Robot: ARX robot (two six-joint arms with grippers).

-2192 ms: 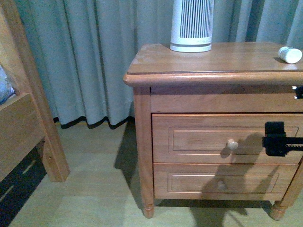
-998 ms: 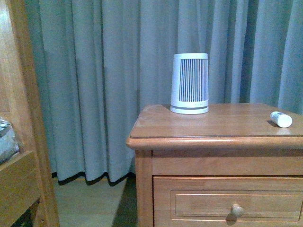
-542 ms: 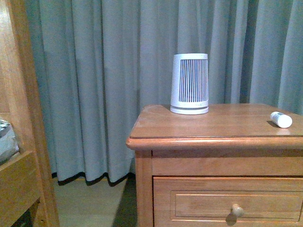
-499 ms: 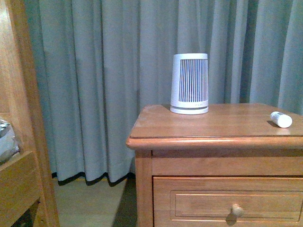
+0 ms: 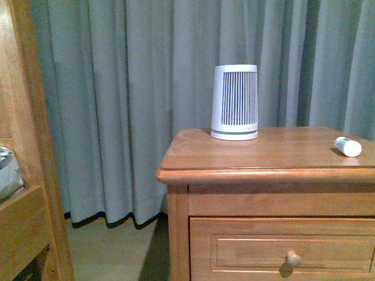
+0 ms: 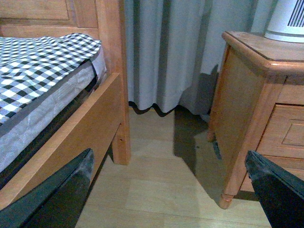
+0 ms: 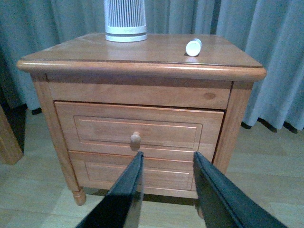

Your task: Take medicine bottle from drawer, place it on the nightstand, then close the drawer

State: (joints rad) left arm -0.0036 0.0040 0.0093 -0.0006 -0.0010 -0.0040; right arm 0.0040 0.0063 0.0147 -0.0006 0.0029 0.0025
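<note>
One small white cylindrical medicine bottle [image 5: 348, 146] lies on its side on top of your reddish-brown wooden two-drawer nightstand [image 5: 246, 155], toward the right edge and well apart from the tall white ribbed conical device [image 5: 235, 102] at the back. You can see the upper panelled drawer [image 7: 137, 132] pushed flush, its round wooden knob [image 7: 136, 139] free. Your right gripper [image 7: 166, 164] hangs in front of the drawers, fingers parted and empty, while your left gripper [image 6: 168, 183] is spread wide and empty over the floor between the wooden bed frame [image 6: 90, 123] and the nightstand.
</note>
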